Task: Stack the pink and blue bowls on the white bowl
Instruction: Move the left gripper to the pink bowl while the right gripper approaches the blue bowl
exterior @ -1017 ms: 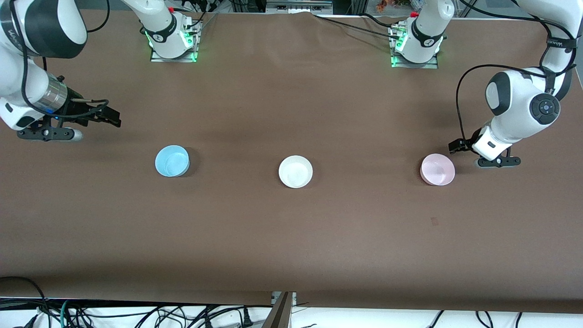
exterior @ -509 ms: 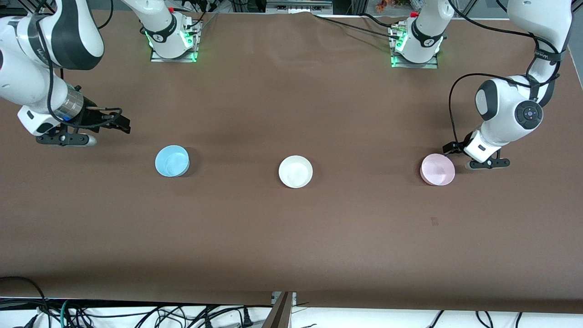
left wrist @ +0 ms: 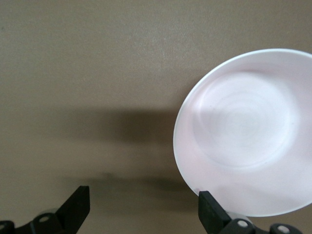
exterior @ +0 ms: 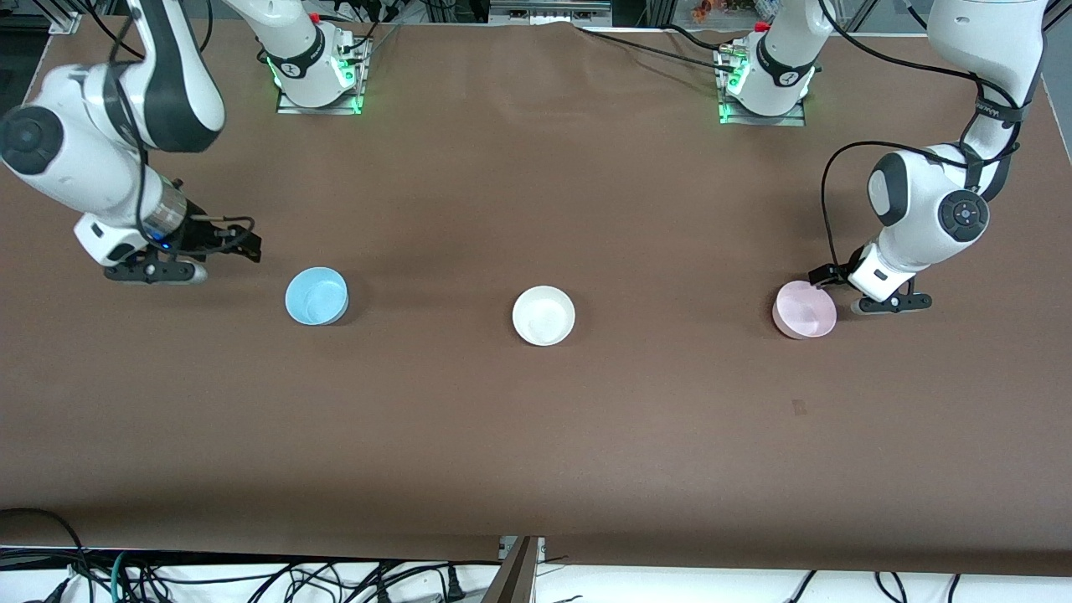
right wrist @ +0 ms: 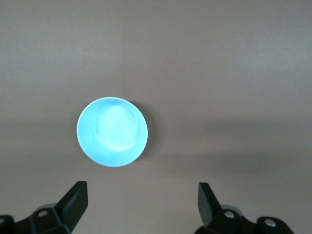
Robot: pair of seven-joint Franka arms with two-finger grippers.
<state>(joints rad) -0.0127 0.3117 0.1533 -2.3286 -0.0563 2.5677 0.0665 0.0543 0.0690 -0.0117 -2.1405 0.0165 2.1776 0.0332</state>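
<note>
Three small bowls stand apart in a row on the brown table. The blue bowl (exterior: 316, 296) is toward the right arm's end, the white bowl (exterior: 543, 315) is in the middle, and the pink bowl (exterior: 804, 310) is toward the left arm's end. My left gripper (exterior: 822, 276) hangs open at the pink bowl's rim. In the left wrist view one fingertip (left wrist: 209, 214) overlaps the edge of the pink bowl (left wrist: 248, 131), and nothing sits between the fingers of the left gripper (left wrist: 144, 204). My right gripper (exterior: 247, 243) is open over bare table beside the blue bowl (right wrist: 112, 131), holding nothing (right wrist: 141, 195).
The brown table cover (exterior: 536, 435) stretches wide around the bowls. Both arm bases (exterior: 314, 75) (exterior: 766, 84) stand at the table's edge farthest from the front camera. Cables (exterior: 251, 578) hang below the edge nearest that camera.
Both arms have swung inward. The left gripper came up to the pink bowl's rim and the right gripper drew closer to the blue bowl. The bowls have not moved.
</note>
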